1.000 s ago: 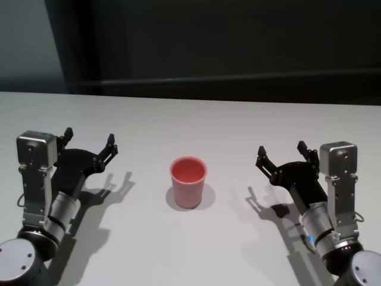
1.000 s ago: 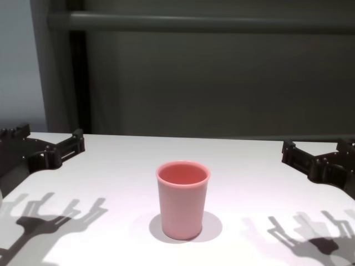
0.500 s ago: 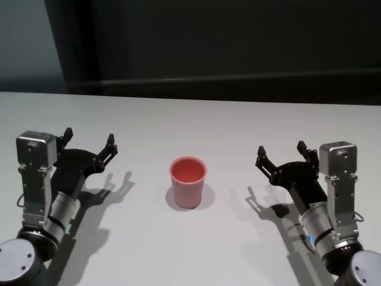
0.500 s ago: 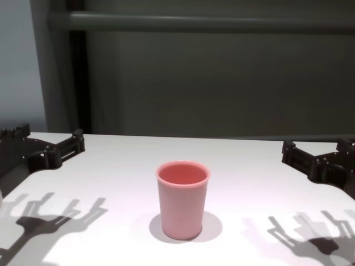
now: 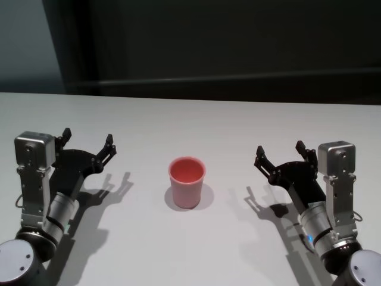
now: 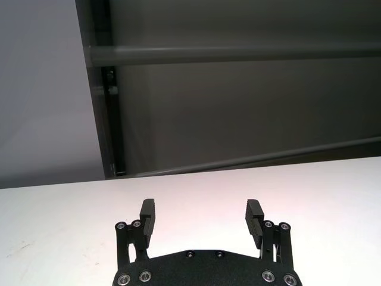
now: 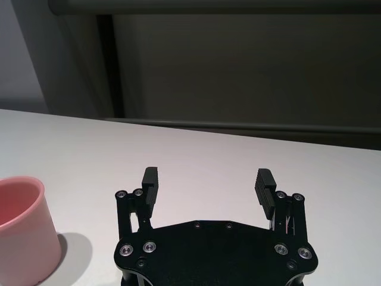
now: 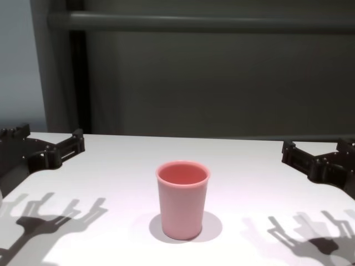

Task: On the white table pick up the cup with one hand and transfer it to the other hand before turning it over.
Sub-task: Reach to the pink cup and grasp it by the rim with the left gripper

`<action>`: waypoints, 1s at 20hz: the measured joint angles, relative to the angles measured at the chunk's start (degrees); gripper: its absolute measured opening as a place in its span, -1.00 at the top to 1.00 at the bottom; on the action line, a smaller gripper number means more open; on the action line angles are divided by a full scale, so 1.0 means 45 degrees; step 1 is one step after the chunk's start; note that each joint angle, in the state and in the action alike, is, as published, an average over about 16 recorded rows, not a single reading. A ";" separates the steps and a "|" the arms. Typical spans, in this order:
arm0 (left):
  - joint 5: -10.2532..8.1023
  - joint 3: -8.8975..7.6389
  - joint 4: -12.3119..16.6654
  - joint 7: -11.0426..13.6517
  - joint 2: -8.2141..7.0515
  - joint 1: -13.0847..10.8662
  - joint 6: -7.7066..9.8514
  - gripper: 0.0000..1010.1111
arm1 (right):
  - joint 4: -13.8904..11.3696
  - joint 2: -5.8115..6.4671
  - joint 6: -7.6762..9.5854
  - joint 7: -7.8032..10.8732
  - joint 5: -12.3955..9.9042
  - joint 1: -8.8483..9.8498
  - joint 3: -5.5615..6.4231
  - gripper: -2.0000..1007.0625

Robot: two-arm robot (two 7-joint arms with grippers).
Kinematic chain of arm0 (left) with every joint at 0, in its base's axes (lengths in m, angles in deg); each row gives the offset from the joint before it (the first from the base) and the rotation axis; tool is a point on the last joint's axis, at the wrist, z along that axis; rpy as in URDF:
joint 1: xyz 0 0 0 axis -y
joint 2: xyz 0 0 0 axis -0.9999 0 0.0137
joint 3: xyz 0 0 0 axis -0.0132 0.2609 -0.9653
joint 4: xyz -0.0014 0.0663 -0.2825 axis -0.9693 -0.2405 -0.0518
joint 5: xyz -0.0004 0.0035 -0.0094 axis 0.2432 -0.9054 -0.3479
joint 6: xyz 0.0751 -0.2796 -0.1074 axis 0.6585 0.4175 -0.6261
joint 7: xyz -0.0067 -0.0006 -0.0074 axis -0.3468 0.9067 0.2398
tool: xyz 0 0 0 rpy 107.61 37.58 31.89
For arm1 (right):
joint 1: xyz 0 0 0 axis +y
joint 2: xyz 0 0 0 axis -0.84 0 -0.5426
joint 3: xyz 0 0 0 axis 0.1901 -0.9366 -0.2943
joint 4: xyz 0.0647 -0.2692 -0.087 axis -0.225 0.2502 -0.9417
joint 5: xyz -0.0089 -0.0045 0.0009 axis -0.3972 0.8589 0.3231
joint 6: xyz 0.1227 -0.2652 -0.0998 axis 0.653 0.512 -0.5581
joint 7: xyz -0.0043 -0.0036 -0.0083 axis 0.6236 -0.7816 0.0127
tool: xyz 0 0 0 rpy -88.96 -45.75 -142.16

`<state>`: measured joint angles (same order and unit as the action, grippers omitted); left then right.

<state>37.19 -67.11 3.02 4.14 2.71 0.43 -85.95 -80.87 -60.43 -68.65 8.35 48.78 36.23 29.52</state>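
The pink cup (image 5: 187, 182) stands upright, mouth up, in the middle of the white table (image 5: 196, 125); the chest view shows the cup (image 8: 182, 199) centred, and the right wrist view catches the cup (image 7: 21, 229) off to one side. My left gripper (image 5: 87, 140) hovers open well to the cup's left, nothing between its fingers (image 6: 147, 217). My right gripper (image 5: 281, 153) hovers open about as far to the cup's right, also empty, its fingers (image 7: 263, 189) spread wide. Neither gripper touches the cup.
A dark wall with a horizontal rail (image 8: 199, 22) runs behind the table's far edge. Both grippers cast shadows (image 8: 55, 213) on the tabletop beside the cup.
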 joint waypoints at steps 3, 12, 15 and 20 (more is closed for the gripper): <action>0.0000 0.0000 0.0000 0.0000 0.0000 0.0000 0.0000 -0.98 | 0.0000 0.0000 0.0000 0.0000 0.0000 0.0000 0.0000 -0.99; 0.0000 0.0000 0.0000 0.0000 0.0000 0.0000 0.0000 -0.98 | 0.0000 0.0000 0.0000 0.0000 0.0000 0.0000 0.0000 -0.99; 0.0000 0.0000 0.0000 0.0000 0.0000 0.0000 0.0000 -0.98 | 0.0000 0.0000 0.0000 0.0000 0.0000 0.0000 0.0000 -0.99; 0.0000 0.0000 0.0000 0.0000 0.0000 0.0000 0.0000 -0.98 | 0.0000 0.0000 0.0000 0.0000 0.0000 0.0000 0.0000 -0.99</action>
<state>37.19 -67.11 3.02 4.14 2.71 0.43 -85.95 -80.87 -60.43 -68.65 8.35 48.78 36.23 29.52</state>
